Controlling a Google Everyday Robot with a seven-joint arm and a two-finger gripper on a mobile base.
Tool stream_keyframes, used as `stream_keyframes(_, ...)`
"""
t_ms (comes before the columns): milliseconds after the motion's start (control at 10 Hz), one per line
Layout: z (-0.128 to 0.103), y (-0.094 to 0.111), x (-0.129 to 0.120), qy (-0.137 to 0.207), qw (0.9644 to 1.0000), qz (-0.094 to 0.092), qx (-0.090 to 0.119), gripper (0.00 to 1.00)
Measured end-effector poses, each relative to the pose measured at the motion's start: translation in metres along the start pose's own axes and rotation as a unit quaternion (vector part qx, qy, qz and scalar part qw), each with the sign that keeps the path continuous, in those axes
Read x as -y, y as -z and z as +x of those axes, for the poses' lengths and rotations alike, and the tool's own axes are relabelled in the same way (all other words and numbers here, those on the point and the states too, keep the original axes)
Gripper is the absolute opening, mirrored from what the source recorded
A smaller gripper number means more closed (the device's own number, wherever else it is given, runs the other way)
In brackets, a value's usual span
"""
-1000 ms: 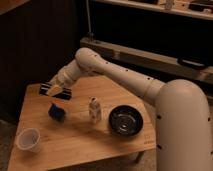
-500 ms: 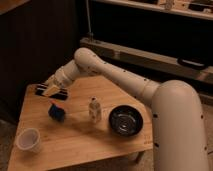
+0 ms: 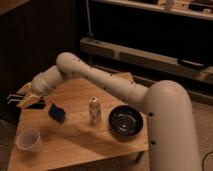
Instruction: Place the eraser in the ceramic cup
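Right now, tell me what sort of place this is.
Likely an indoor lab or workroom: a low wooden table with a white cup and black bowl, dark shelving behind. The hand hangs over the table's edge, beside the blue object.

Wooden table (image 3: 75, 142), cup (image 3: 29, 140), blue object (image 3: 56, 112), bottle (image 3: 94, 110), bowl (image 3: 125, 121), tool (image 3: 22, 101) over its edge

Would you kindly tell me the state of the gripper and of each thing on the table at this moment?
gripper: hovers over the table's left edge, apart from the cup; whether it holds anything cannot be told
white cup: upright, mouth up, near the front left corner
blue object: rests on the table, right of the gripper
small bottle: upright, mid-table
black bowl: upright, looks empty
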Motion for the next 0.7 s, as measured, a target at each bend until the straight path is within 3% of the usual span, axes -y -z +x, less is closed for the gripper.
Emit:
stream_keyframes(200, 0.022, -0.031, 0.025, 0.017, 0.9991, 0.032, -0.021, 0.00)
stream_keyframes(700, 0.044, -0.064, 0.061, 0.023, 0.9926, 0.089, -0.080, 0.00)
